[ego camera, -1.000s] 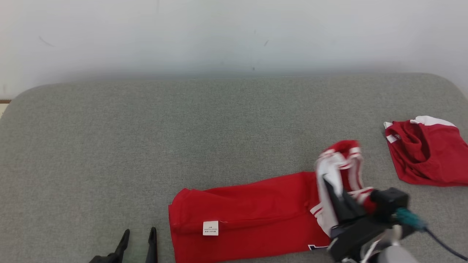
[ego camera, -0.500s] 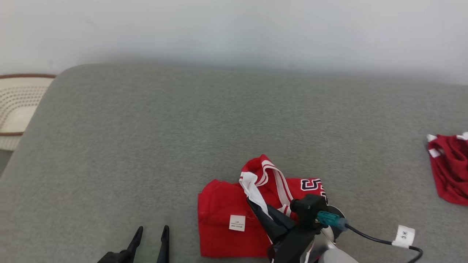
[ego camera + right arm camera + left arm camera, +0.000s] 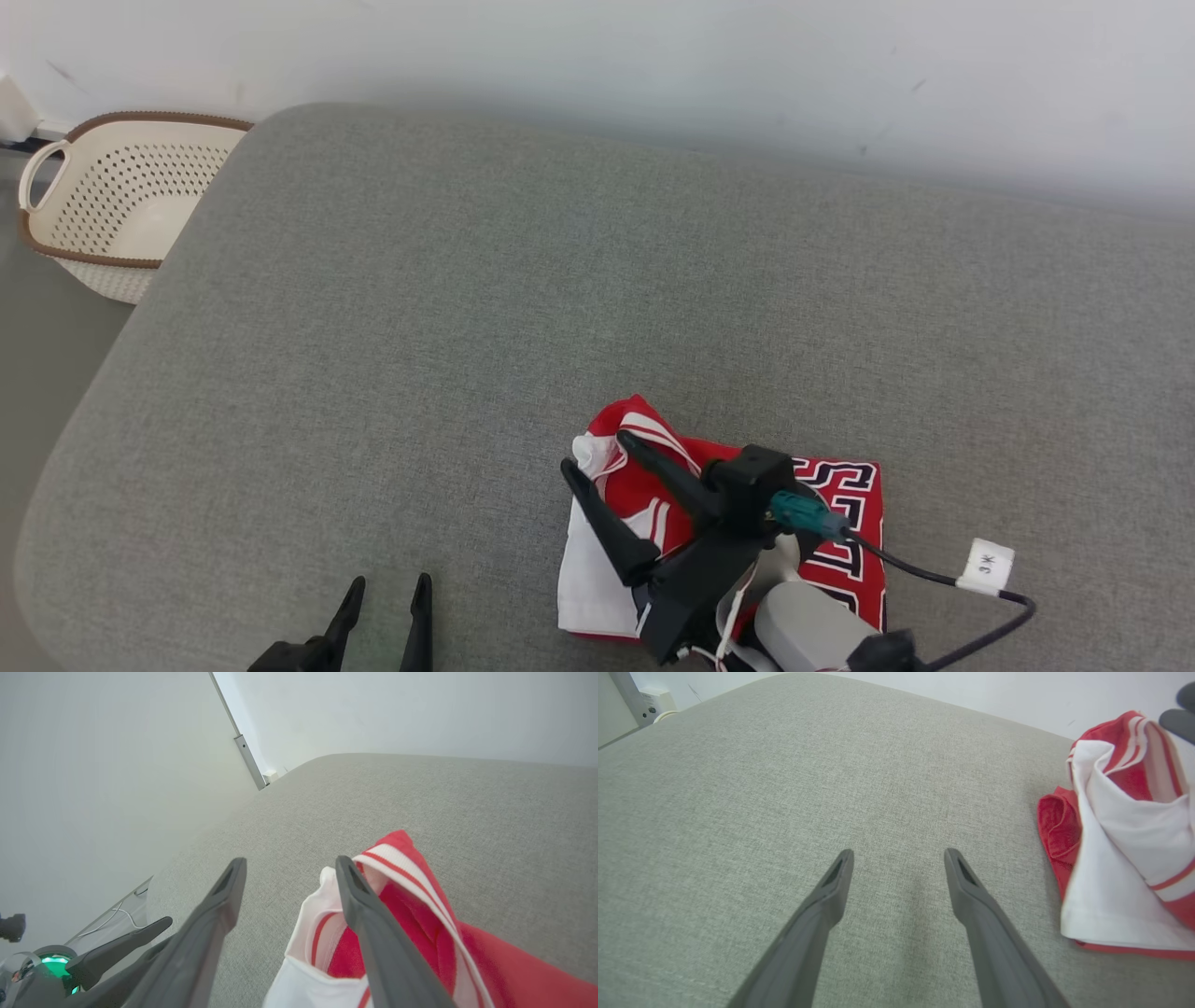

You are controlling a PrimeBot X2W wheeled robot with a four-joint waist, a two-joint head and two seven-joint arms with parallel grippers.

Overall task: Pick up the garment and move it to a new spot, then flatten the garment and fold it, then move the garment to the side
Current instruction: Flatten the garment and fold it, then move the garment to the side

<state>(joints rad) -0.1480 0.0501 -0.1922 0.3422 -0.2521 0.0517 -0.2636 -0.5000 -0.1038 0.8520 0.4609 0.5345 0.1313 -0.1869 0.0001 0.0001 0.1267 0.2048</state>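
Folded red garment [image 3: 859, 485] partly hidden behind right tool [image 3: 596, 451], spread wide, left tool [image 3: 389, 581] wide, cut off below

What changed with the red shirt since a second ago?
The right gripper pulled one end of the garment leftward over the rest, folding it smaller, then its fingers opened and let go. The left gripper stayed open and idle above the grey cushion.

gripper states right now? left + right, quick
Left gripper: open, holding nothing.
Right gripper: open, fingers at the garment but not clamped on it.
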